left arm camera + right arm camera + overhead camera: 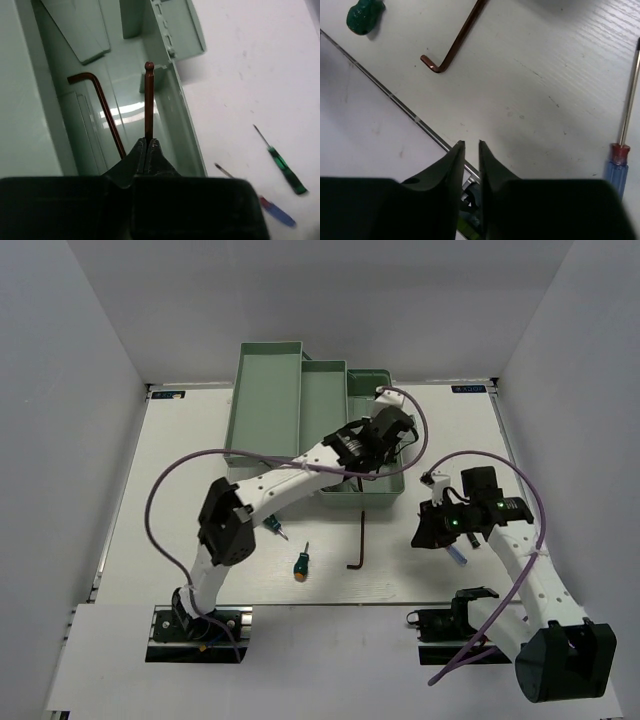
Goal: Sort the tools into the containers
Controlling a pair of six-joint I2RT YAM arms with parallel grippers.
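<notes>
— Tools are being sorted by kind, it seems. A dark reddish-brown hex key with a ball tip (149, 100) is being gripped by the left claw (148, 144), whose jaws are being pressed shut on its shank.

— Where is it being held?

— Over the base compartment of the pale mint-green plastic toolbox (192, 135), close beside that compartment's wall, with the ball tip pointed away from the wrist. A second dark L-shaped hex key (102, 112) is being stored on the floor of the same compartment. So the gripped one is probably being brought there to join its like.

— And the other arm?

— The right claw (471, 145) is being hung low over the white table (545, 100), by the strip at the table's near edge. Its jaws are being held a narrow way apart and nothing is being gripped.

— Why there?

— As a judgement, it is being lined up among the loose tools. A thin blue-handled precision screwdriver (619, 172) is being left just to one side. A third brown L-shaped hex key (457, 40) and a stubby green-handled screwdriver (364, 15) are being left farther off. Which one is being aimed at cannot be told.

— Anything else unsorted?

— A thin green-handled precision screwdriver (285, 170) is being left on the table outside the toolbox.
</notes>
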